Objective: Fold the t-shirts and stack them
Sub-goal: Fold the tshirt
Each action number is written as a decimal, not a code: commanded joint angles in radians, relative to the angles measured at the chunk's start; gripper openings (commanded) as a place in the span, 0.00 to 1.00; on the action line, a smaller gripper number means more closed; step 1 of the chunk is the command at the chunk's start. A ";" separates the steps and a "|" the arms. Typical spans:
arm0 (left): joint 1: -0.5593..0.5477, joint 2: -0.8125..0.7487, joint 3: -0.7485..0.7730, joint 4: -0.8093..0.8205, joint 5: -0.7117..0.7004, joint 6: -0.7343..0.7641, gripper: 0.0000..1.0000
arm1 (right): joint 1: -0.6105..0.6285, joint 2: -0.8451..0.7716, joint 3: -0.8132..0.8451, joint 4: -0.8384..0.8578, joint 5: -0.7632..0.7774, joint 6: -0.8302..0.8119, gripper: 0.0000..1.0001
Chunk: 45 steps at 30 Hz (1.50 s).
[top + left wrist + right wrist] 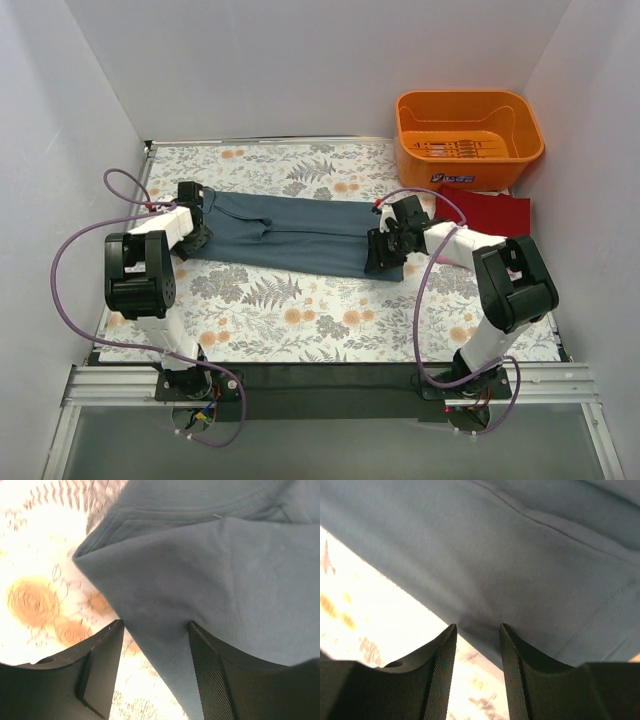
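The slate blue-grey t-shirt (290, 232) lies as a long folded strip across the floral table. My left gripper (198, 222) is at its left end. In the left wrist view the jaws (156, 630) stand wide apart, with a corner of the shirt (210, 570) reaching between them. My right gripper (383, 250) is at the shirt's right end. In the right wrist view it (477, 630) is open, its tips at the near edge of the shirt (510, 555). The dark red t-shirt (487, 212) lies folded at the right. The pink t-shirt is mostly out of view.
An orange plastic basket (468, 135) stands at the back right, just behind the red shirt. White walls close in the table on the left, back and right. The floral tablecloth (300, 310) covers the whole table.
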State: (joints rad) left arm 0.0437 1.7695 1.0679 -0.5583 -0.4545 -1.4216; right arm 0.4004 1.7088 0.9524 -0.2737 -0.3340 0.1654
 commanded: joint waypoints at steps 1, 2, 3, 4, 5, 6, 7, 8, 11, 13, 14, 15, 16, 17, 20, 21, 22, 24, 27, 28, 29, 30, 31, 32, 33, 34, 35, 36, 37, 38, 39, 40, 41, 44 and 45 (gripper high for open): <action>0.044 0.062 0.033 -0.011 -0.079 0.061 0.52 | 0.037 0.002 -0.132 -0.271 -0.010 -0.012 0.41; 0.050 0.064 0.040 -0.003 -0.070 0.067 0.53 | 0.054 -0.023 -0.148 -0.286 -0.035 -0.006 0.41; 0.054 0.064 0.046 0.023 -0.066 0.073 0.53 | 0.075 -0.035 -0.182 -0.291 -0.048 0.000 0.41; 0.056 0.068 0.061 0.034 -0.059 0.088 0.54 | 0.125 -0.049 -0.193 -0.297 -0.059 0.012 0.42; 0.055 0.080 0.075 0.037 -0.059 0.093 0.55 | 0.159 -0.075 -0.202 -0.303 -0.071 0.035 0.42; 0.054 0.088 0.089 0.038 -0.062 0.096 0.56 | 0.193 -0.086 -0.196 -0.326 -0.068 0.046 0.42; 0.054 0.096 0.118 0.038 -0.061 0.113 0.57 | 0.251 -0.098 -0.187 -0.340 -0.065 0.054 0.42; 0.054 0.102 0.130 0.037 -0.058 0.116 0.60 | 0.271 -0.122 -0.179 -0.346 -0.079 0.074 0.42; 0.054 0.079 0.144 0.037 -0.047 0.119 0.66 | 0.321 -0.175 -0.135 -0.357 -0.093 0.100 0.43; 0.054 0.033 0.141 0.043 -0.030 0.116 0.74 | 0.340 -0.199 -0.087 -0.374 -0.067 0.100 0.43; 0.054 0.013 0.135 0.043 -0.010 0.109 0.77 | 0.341 -0.219 -0.039 -0.377 -0.042 0.094 0.43; 0.054 -0.028 0.133 0.038 0.005 0.104 0.80 | 0.341 -0.231 -0.015 -0.377 -0.024 0.082 0.44; 0.051 -0.051 0.130 0.037 0.025 0.095 0.81 | 0.341 -0.241 0.005 -0.375 0.002 0.074 0.45; 0.050 -0.074 0.126 0.035 0.055 0.070 0.81 | 0.341 -0.254 0.041 -0.371 0.074 0.069 0.48; 0.013 -0.156 0.119 0.021 0.109 0.015 0.83 | 0.336 -0.262 0.078 -0.354 0.201 0.045 0.54; -0.019 -0.171 0.122 0.015 0.141 -0.031 0.83 | 0.333 -0.262 0.092 -0.349 0.220 0.046 0.56; -0.030 -0.186 0.125 0.014 0.161 -0.049 0.83 | 0.322 -0.261 0.097 -0.343 0.230 0.043 0.58; -0.099 -0.185 0.144 0.015 0.224 -0.110 0.83 | 0.311 -0.261 0.100 -0.322 0.239 0.045 0.62; -0.157 -0.148 0.164 0.029 0.266 -0.160 0.83 | 0.282 -0.261 0.089 -0.302 0.236 0.049 0.68; -0.166 -0.131 0.178 0.032 0.289 -0.189 0.83 | 0.269 -0.264 0.083 -0.297 0.230 0.049 0.69; -0.177 -0.101 0.187 0.035 0.296 -0.195 0.83 | 0.261 -0.267 0.077 -0.294 0.218 0.049 0.69; -0.192 -0.079 0.196 0.035 0.301 -0.201 0.84 | 0.253 -0.270 0.071 -0.288 0.211 0.048 0.69; -0.199 -0.062 0.216 0.035 0.309 -0.210 0.84 | 0.239 -0.275 0.057 -0.280 0.207 0.048 0.69; -0.203 -0.047 0.222 0.035 0.316 -0.218 0.84 | 0.235 -0.282 0.051 -0.276 0.196 0.046 0.70; -0.209 -0.016 0.230 0.037 0.320 -0.224 0.84 | 0.230 -0.285 0.043 -0.272 0.193 0.045 0.70; -0.212 -0.002 0.236 0.040 0.321 -0.229 0.84 | 0.223 -0.294 0.030 -0.268 0.191 0.043 0.70; -0.215 0.013 0.248 0.044 0.323 -0.232 0.84 | 0.219 -0.299 0.023 -0.266 0.187 0.042 0.70; -0.220 0.037 0.256 0.050 0.323 -0.235 0.84 | 0.216 -0.302 0.017 -0.263 0.182 0.039 0.70; -0.223 0.054 0.263 0.052 0.324 -0.237 0.83 | 0.209 -0.310 0.011 -0.260 0.181 0.036 0.69; -0.225 0.067 0.276 0.055 0.329 -0.235 0.83 | 0.206 -0.313 0.000 -0.260 0.179 0.036 0.69; -0.234 0.080 0.294 0.052 0.327 -0.235 0.82 | 0.201 -0.316 -0.003 -0.259 0.179 0.034 0.69; -0.237 0.103 0.303 0.052 0.327 -0.237 0.80 | 0.195 -0.317 -0.007 -0.257 0.181 0.031 0.69; -0.242 0.114 0.313 0.054 0.327 -0.238 0.79 | 0.192 -0.321 -0.010 -0.257 0.179 0.029 0.69; -0.254 0.149 0.336 0.052 0.336 -0.250 0.75 | 0.178 -0.328 -0.023 -0.256 0.176 0.028 0.69; -0.257 0.154 0.346 0.052 0.341 -0.257 0.75 | 0.178 -0.328 -0.027 -0.256 0.174 0.028 0.69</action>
State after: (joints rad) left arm -0.1993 1.9305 1.3666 -0.5137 -0.1318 -1.6535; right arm 0.5888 1.4124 0.9367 -0.5507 -0.1444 0.2058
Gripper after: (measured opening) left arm 0.755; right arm 0.690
